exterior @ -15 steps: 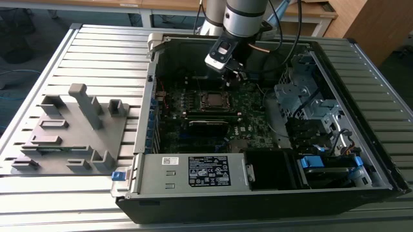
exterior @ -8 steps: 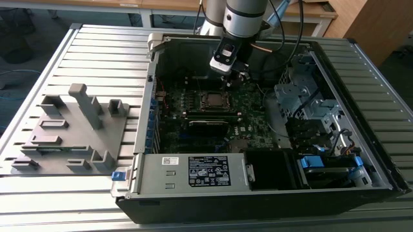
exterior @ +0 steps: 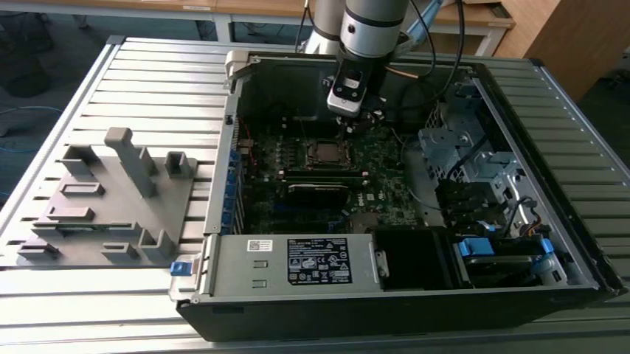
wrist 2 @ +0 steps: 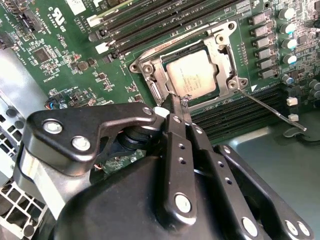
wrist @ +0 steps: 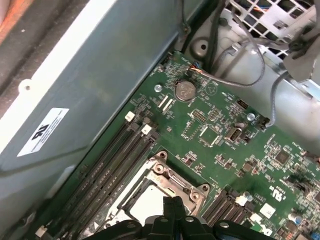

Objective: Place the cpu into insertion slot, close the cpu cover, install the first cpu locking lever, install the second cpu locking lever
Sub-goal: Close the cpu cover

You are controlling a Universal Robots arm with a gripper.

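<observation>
The cpu (wrist 2: 191, 74) lies flat in the insertion slot (exterior: 325, 153), its silver-grey top showing through the window of the cpu cover (wrist 2: 223, 54), which lies down over it. My gripper (wrist 2: 179, 101) is shut, its fingertips pressed together and resting at the edge of the socket frame beside the cpu. In the first wrist view the gripper (wrist: 172, 204) tips sit on the same metal rim, with the cpu (wrist: 142, 197) just beyond. A thin wire locking lever (wrist 2: 267, 107) angles out from one socket corner, away from the frame. In the exterior view the gripper (exterior: 350, 122) hangs just behind the socket.
The motherboard sits deep in an open computer case (exterior: 532, 81) with tall walls. Memory slots (wrist 2: 150, 25) run beside the socket. A drive cage (exterior: 462, 155), a power supply (exterior: 315, 262) and loose cables (wrist: 260, 75) crowd the sides. A grey fixture (exterior: 108, 195) stands on the slatted table.
</observation>
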